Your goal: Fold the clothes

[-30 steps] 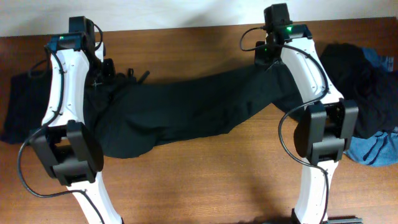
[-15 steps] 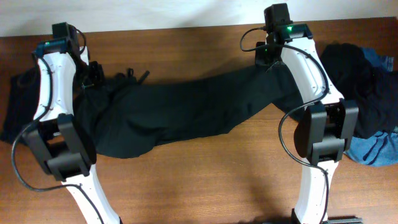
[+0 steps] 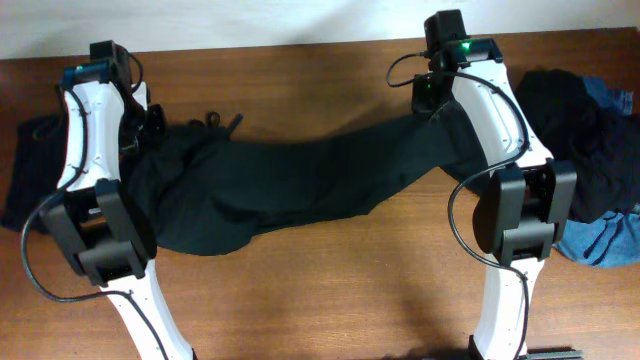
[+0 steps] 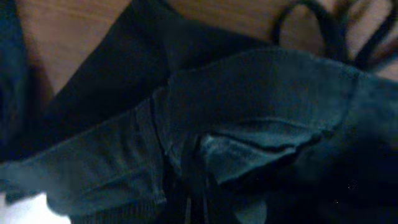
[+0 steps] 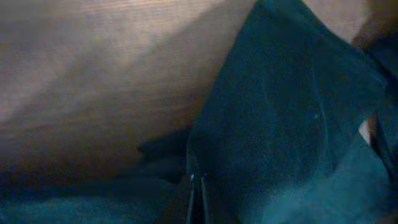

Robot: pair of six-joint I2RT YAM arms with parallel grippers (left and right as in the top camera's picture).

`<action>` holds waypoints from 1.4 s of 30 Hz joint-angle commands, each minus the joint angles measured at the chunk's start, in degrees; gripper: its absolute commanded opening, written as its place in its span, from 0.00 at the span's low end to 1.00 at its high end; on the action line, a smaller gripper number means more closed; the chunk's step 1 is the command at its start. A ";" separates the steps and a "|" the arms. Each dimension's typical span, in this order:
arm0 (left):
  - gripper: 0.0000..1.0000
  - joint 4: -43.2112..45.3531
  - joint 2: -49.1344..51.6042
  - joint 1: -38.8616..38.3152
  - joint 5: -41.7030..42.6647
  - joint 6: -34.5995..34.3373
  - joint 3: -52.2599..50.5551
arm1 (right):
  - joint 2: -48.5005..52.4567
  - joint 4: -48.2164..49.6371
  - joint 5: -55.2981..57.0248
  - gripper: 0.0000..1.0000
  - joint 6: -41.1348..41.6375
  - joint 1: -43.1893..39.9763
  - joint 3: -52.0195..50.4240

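The black trousers (image 3: 300,180) – matte and rumpled – stretch across the middle of the desk (image 3: 330,290), from upper right to lower left. The left pincer (image 3: 150,122) is clamped on their drawstring waistband at left – the right pincer (image 3: 430,98) pinches the leg end at upper right.

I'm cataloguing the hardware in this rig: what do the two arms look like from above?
The left arm and the right arm both have smooth, curved white links joined by chunky black joint housings. Thin black cables loop outside each arm. A small green light glows on each arm's black wrist section.
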 commanded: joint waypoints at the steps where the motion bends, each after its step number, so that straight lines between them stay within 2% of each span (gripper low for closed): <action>1: 0.00 -3.17 -1.66 -0.09 1.88 0.24 6.16 | -4.48 -1.40 1.33 0.04 -0.50 0.20 1.25; 6: 0.00 -11.37 -3.19 -0.09 1.86 0.24 12.13 | -7.74 -6.95 1.33 0.04 -0.22 0.20 1.25; 12: 0.00 -20.57 -3.63 -0.09 1.84 0.24 12.46 | -9.81 -16.74 1.27 0.04 1.81 0.13 1.25; 19: 0.00 -20.52 -6.03 -0.15 5.38 0.22 12.15 | -9.88 -26.80 0.63 0.04 3.26 -0.57 1.25; 27: 0.00 -20.52 -14.25 -2.62 5.57 0.22 11.06 | -11.34 -30.27 -1.25 0.04 4.24 -0.55 1.25; 31: 0.00 -20.48 -21.53 -6.14 4.98 0.17 3.74 | -14.71 -30.73 -2.78 0.04 4.26 -0.55 1.25; 34: 0.00 -19.69 -26.51 -8.31 0.04 -1.62 -3.69 | -17.79 -32.09 -2.73 0.04 5.38 -0.55 1.22; 42: 0.00 -8.96 -36.13 -9.03 -1.40 -4.02 -27.89 | -20.92 -33.51 -2.34 0.04 5.77 -0.44 -1.73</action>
